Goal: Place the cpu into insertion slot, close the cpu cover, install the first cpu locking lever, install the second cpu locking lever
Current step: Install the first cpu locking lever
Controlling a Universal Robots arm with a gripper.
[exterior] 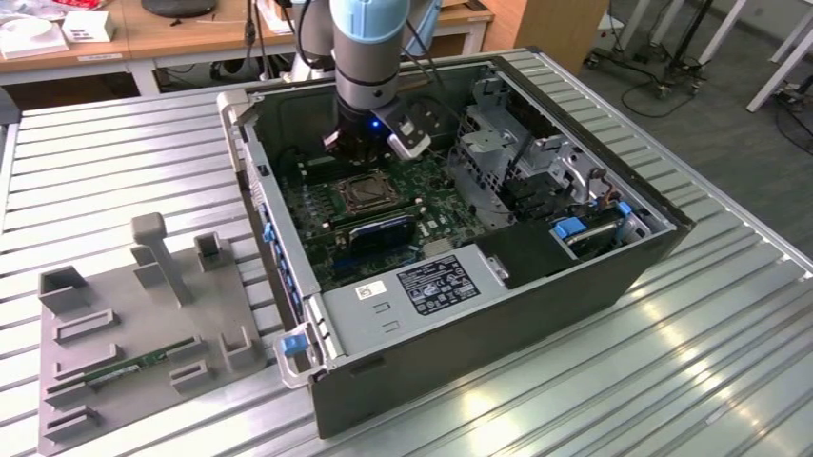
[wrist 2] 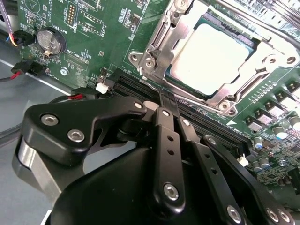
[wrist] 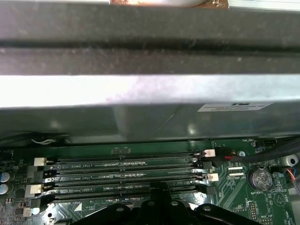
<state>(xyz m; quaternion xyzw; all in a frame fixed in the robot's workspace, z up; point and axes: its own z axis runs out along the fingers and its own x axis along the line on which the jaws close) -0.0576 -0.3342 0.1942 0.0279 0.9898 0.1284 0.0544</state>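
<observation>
Chip point(wrist 2: 216, 59) seated in socket point(wrist 2: 154, 47), cover point(wrist 2: 225, 96) down to hold it; fingers point(wrist 2: 164, 105) pressed together, empty, over mem slots point(wrist: 124, 171).

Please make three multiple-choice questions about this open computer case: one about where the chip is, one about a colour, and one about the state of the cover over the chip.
1. Where is the cpu?
A. Lying in the insertion slot
B. Held between the gripper's fingers
C. On the grey holder beside the case

2. What colour is the main circuit board?
A. Red
B. Green
C. White

3. How does the cpu cover lie?
A. Taken off and set on the table
C. Standing upright, wide open
B. Down over the chip, framing its pale face

Answers: 1 A, the pale square sits inside the metal rim in the second wrist view. 2 B, the board shows green in both wrist views. 3 B, the silvery frame lies flat around the chip.
</observation>
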